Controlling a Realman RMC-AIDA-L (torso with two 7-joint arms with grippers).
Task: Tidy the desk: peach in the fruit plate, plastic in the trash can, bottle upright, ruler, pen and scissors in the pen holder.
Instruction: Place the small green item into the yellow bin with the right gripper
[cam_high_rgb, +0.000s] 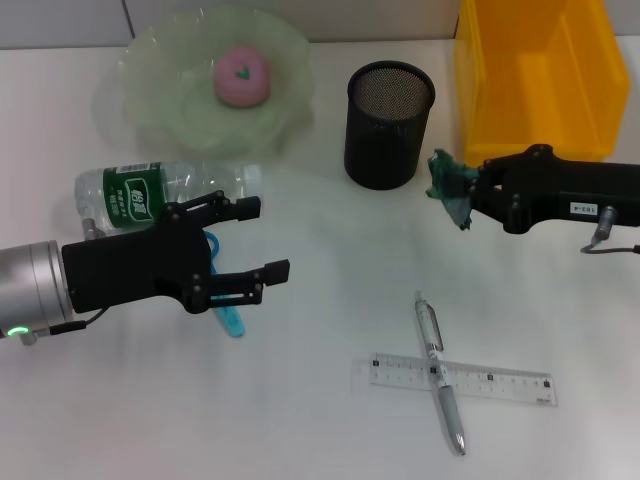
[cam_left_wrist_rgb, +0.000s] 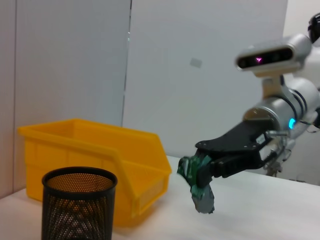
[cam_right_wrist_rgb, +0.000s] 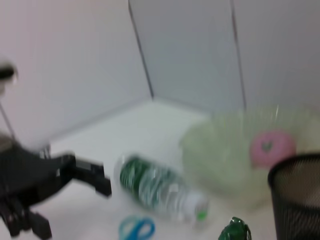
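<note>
The hard yellow bin (cam_high_rgb: 535, 75) sits just behind the right gripper (cam_high_rgb: 455, 190), which is clenched on a crinkled green plastic scrap (cam_high_rgb: 449, 187) beside the black mesh pen holder (cam_high_rgb: 389, 124); the limp scrap could snag the holder's rim or flutter short of the bin. The ruffled glass plate (cam_high_rgb: 170, 90) already cradles the peach (cam_high_rgb: 241, 76). The left gripper (cam_high_rgb: 262, 240) gapes over the lying bottle (cam_high_rgb: 160, 195) and the blue scissors (cam_high_rgb: 229, 315), which it might nudge; the clear ruler (cam_high_rgb: 500, 382) and pen (cam_high_rgb: 437, 365) lie crossed.

Little can be read: the bottle (cam_high_rgb: 165, 192) label's large characters and arm sticker's code are legible, the fine ruler marks hard to read.
</note>
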